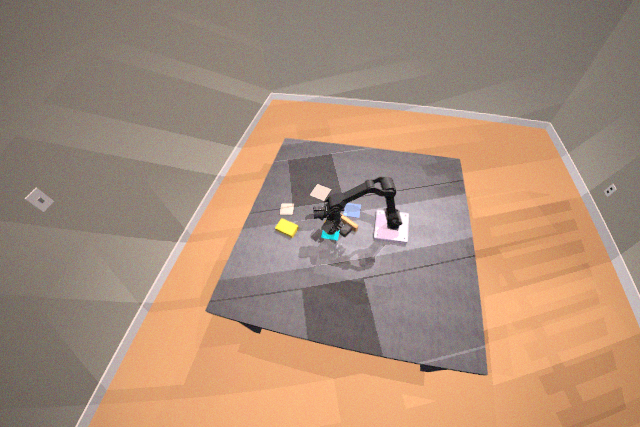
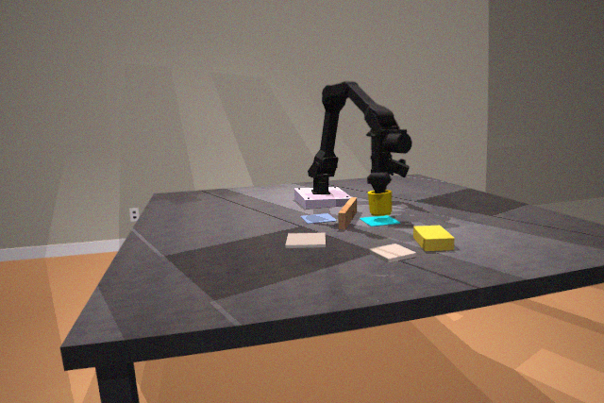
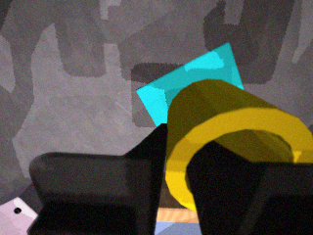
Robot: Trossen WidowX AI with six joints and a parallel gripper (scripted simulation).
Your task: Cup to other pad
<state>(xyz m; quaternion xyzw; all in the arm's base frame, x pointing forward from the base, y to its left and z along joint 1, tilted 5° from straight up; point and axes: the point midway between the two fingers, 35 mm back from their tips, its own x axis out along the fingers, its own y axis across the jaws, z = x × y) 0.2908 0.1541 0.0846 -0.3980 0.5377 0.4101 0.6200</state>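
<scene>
Yellow cup (image 2: 379, 202) in gripper (image 2: 378, 187)

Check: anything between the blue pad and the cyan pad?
Yes. In the exterior view an orange-brown block stands on edge between the blue pad and the cyan pad. The gripper holds the yellow cup above the cyan pad.

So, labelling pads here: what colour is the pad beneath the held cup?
Cyan, clearest in the wrist view.

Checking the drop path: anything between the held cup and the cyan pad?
Nothing visible. The gripper is shut on the rim of the yellow cup, hanging above the cyan pad with bare pad beneath. The wooden block stands off to the side, between the cyan and blue pads.
</scene>
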